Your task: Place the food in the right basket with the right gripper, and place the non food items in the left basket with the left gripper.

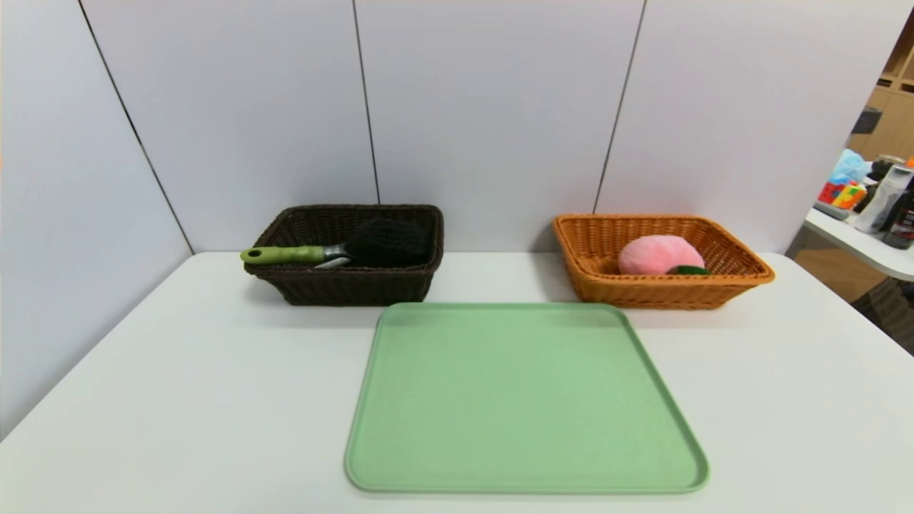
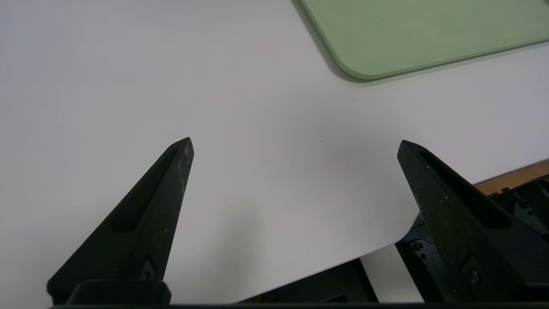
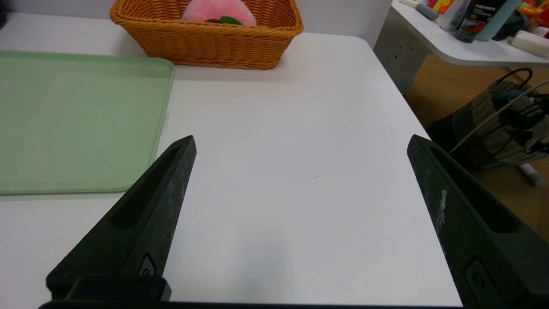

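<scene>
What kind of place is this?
Probably a robot test area or workshop: a white table with a green tray, plain panels behind, and a cluttered side table.

A green tray (image 1: pixel 525 400) was seen lying flat on the white tabletop (image 1: pixel 178 400); bottles (image 1: pixel 889 203) were seen on a side table (image 1: pixel 867 246) beyond the tray's right side.

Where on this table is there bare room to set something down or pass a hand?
The green tray is empty. White table lies bare on both its sides, and a gap separates the dark brown basket from the orange-tan basket. Crowded: the dark basket, where the brush fills much of the space.
</scene>
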You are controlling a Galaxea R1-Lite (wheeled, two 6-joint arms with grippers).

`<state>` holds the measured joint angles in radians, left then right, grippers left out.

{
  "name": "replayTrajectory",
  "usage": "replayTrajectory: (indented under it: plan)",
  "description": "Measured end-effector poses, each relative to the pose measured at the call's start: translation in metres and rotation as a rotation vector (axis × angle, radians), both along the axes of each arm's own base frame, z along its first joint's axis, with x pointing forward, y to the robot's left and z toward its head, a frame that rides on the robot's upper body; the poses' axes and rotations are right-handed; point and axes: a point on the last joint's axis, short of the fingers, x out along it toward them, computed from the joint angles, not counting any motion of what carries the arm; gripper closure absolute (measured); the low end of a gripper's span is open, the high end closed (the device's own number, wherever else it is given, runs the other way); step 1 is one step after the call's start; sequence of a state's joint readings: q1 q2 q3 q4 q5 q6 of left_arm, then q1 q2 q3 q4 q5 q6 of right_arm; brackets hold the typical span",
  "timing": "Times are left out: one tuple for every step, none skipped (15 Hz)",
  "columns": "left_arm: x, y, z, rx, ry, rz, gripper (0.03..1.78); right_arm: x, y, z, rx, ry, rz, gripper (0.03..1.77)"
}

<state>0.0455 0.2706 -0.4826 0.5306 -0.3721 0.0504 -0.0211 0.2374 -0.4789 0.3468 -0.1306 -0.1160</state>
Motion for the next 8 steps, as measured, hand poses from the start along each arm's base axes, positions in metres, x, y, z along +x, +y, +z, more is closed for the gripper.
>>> replayTrajectory:
  plan:
    - [-0.001, 0.000, -0.005, 0.009, -0.008, 0.015, 0.12, -0.002, 0.000, -0.001, 0.000, -0.008, 0.000, 0.10]
    - [0.000, 0.001, -0.009, 0.018, -0.016, 0.025, 0.12, -0.004, 0.000, -0.003, 0.000, -0.019, 0.004, 0.10]
    - [0.001, 0.001, -0.014, 0.027, -0.023, 0.044, 0.12, -0.006, 0.000, -0.005, 0.000, -0.030, 0.008, 0.10]
    - [0.004, 0.002, -0.018, 0.037, -0.045, 0.075, 0.12, -0.007, 0.000, -0.007, 0.000, -0.038, 0.010, 0.10]
    - [0.007, 0.003, -0.021, 0.046, -0.072, 0.104, 0.12, -0.009, 0.000, -0.009, 0.000, -0.048, 0.014, 0.10]
    - [0.008, 0.003, -0.022, 0.051, -0.099, 0.118, 0.12, -0.011, 0.000, -0.010, 0.000, -0.059, 0.016, 0.10]
    - [0.009, 0.003, -0.024, 0.053, -0.103, 0.121, 0.12, -0.012, 0.000, -0.011, -0.001, -0.065, 0.021, 0.10]
    - [0.009, 0.003, -0.025, 0.052, -0.102, 0.124, 0.12, -0.012, 0.000, -0.011, -0.001, -0.069, 0.023, 0.10]
